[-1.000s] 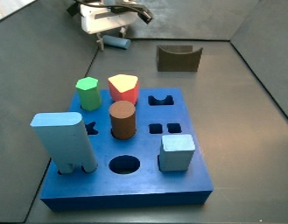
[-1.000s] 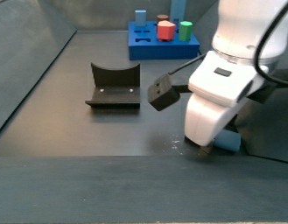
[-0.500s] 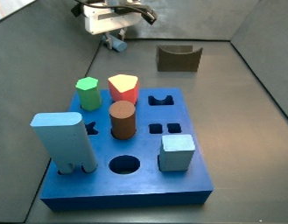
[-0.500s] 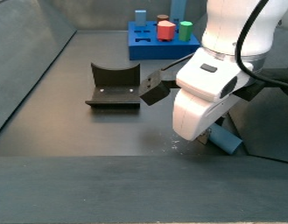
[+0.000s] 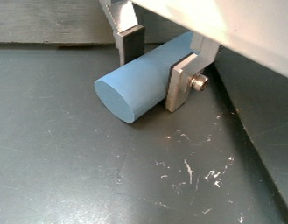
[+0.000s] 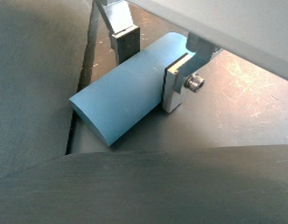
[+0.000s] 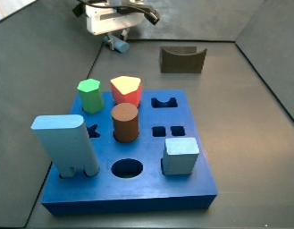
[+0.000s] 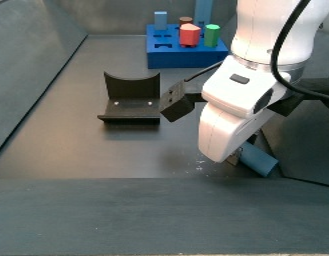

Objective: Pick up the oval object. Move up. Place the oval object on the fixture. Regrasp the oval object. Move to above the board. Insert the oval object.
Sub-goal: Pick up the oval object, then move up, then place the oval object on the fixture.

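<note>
Above the floor — gripper (image 5: 156,59) now clamps oval object (image 5: 144,77) — turned.

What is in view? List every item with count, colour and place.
Oval object: one, light blue, between the gripper's fingers, far from the board.
Board: one, blue, on the floor nearest this side view's camera.
Pieces in the board: light blue block, green peg, red and yellow peg, brown cylinder, grey-blue cube.
Fixture: one, dark, on the floor between board and arm.
Gripper: one, silver plates shut on the oval object.
</note>
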Robot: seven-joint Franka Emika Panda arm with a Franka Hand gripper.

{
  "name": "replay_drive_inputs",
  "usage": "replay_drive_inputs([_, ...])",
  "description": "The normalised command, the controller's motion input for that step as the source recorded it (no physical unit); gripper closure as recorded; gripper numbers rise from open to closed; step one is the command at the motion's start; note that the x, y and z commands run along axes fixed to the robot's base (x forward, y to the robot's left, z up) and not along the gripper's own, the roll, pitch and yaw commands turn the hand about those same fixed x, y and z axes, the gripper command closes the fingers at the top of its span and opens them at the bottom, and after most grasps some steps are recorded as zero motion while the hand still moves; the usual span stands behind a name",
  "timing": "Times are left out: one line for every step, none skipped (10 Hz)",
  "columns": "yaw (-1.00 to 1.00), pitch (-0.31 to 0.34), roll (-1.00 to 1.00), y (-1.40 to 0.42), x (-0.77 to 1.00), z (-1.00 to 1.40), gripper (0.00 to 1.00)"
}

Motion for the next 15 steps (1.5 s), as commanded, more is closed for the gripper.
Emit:
replay_drive_inputs([0.00,0.000,0.00,0.00,0.00,0.00,1.00])
replay_drive_inputs([0.00,0.000,0.00,0.00,0.00,0.00,1.00])
replay_drive_inputs([0.00,0.000,0.00,0.00,0.00,0.00,1.00])
replay_drive_inputs([0.00,0.000,0.00,0.00,0.00,0.00,1.00])
replay_drive_inputs([0.00,0.000,0.00,0.00,0.00,0.00,1.00])
replay_drive_inputs([0.00,0.000,0.00,0.00,0.00,0.83,1.00])
replay_drive_inputs([0.01,0.026,0.00,-0.02,-0.04,0.79,1.00])
replay_drive_inputs([0.00,0.050,0.02,-0.03,-0.05,0.69,1.00])
replay_drive_inputs([0.00,0.084,0.05,-0.01,-0.03,0.54,1.00])
replay_drive_inputs([-0.01,0.111,0.07,-0.01,-0.02,0.43,1.00])
replay_drive_inputs([-0.01,0.124,0.08,-0.01,-0.02,0.37,1.00])
replay_drive_inputs([0.00,0.148,0.11,-0.01,-0.02,0.22,1.00])
replay_drive_inputs([0.00,0.151,0.12,-0.01,-0.02,0.17,1.00])
replay_drive_inputs([0.00,0.000,0.00,0.00,0.00,1.00,1.00])
replay_drive_inputs([0.01,-0.010,-0.01,0.00,0.00,1.00,1.00])
